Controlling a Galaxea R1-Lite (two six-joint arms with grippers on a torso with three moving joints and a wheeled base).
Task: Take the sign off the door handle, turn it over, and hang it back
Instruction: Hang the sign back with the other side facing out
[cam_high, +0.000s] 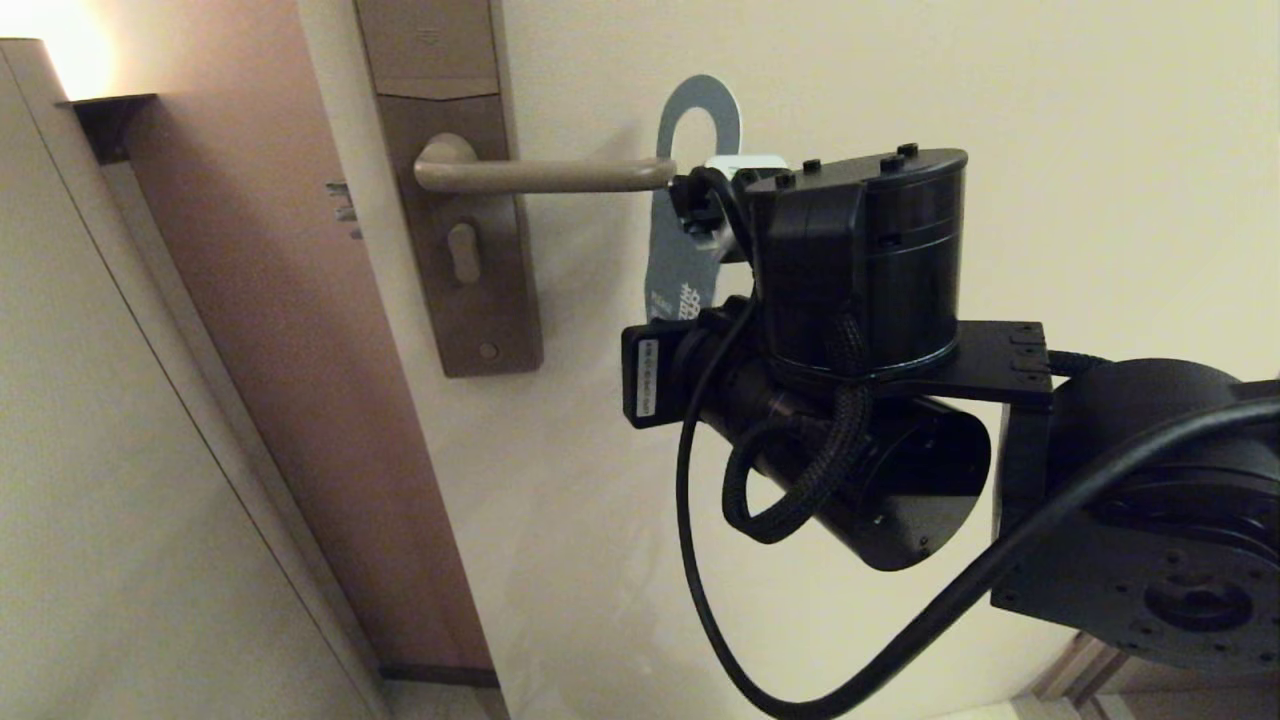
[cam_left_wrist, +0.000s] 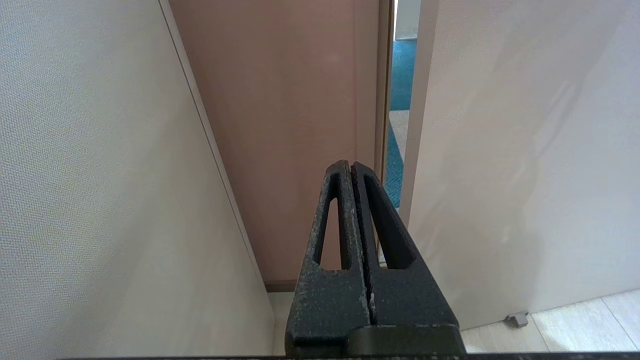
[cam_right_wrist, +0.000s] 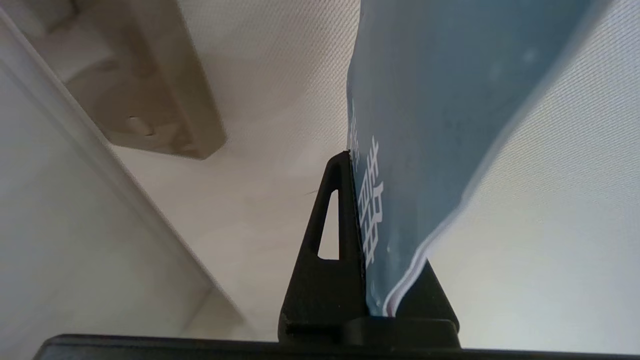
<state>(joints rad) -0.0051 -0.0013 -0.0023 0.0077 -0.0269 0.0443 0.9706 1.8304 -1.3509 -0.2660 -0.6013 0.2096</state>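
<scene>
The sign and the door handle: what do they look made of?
The sign looks like thin glossy card or plastic: it bends in the right pincer, and its edge shows white layers. The handle looks like matte beige-grey metal, smooth with a soft sheen, though coated plastic can't be ruled out.

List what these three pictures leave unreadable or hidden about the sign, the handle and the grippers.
- Head view: the right gripper is hidden behind its own wrist housing; so is the sign's lower part.
- Head view: whether the sign's hole is over the door handle's tip is unclear.
- Right wrist view: the sign's white lettering is too oblique to read, its top cut off by the edge.
- Left wrist view: the left gripper faces the door gap, so neither sign nor handle shows.
</scene>
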